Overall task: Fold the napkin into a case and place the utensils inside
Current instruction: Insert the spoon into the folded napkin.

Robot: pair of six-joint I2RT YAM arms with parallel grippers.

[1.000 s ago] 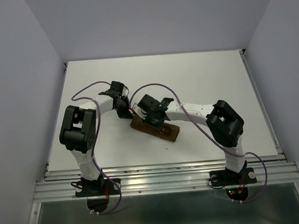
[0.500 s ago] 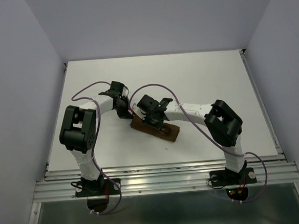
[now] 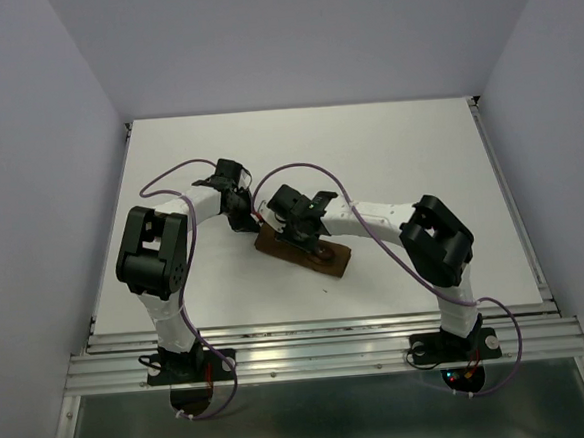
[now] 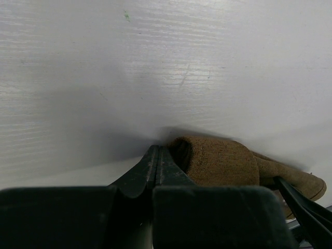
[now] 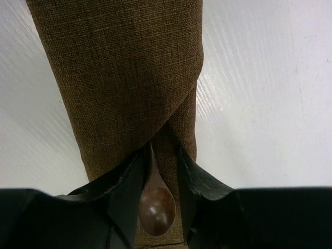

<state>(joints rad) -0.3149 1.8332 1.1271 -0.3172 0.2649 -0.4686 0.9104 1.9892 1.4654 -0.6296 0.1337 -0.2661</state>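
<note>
While I watch through the right wrist camera, the bowl of the spoon (image 5: pixel 155 210) lies closest to me, between the fingers (image 5: pixel 124 192) of the right gripper (image 5: pixel 162 151). They stand a little apart on either side of it, and I cannot tell whether either pad touches it. From there the stem runs away from me into the case (image 5: pixel 124 78) and slips under the spot where two cloth layers cross in a V. Only the bowl and a short run of stem show outside the cloth. In the top view the case lies flat on the white table (image 3: pixel 397 141) as a narrow brown strip, slanting from far left to near right between the two arms. At its far-left end the left gripper (image 4: pixel 157 155) has its fingers pressed together, tips right against the rolled edge of the cloth. I cannot make out whether any fabric is caught between them.
</note>
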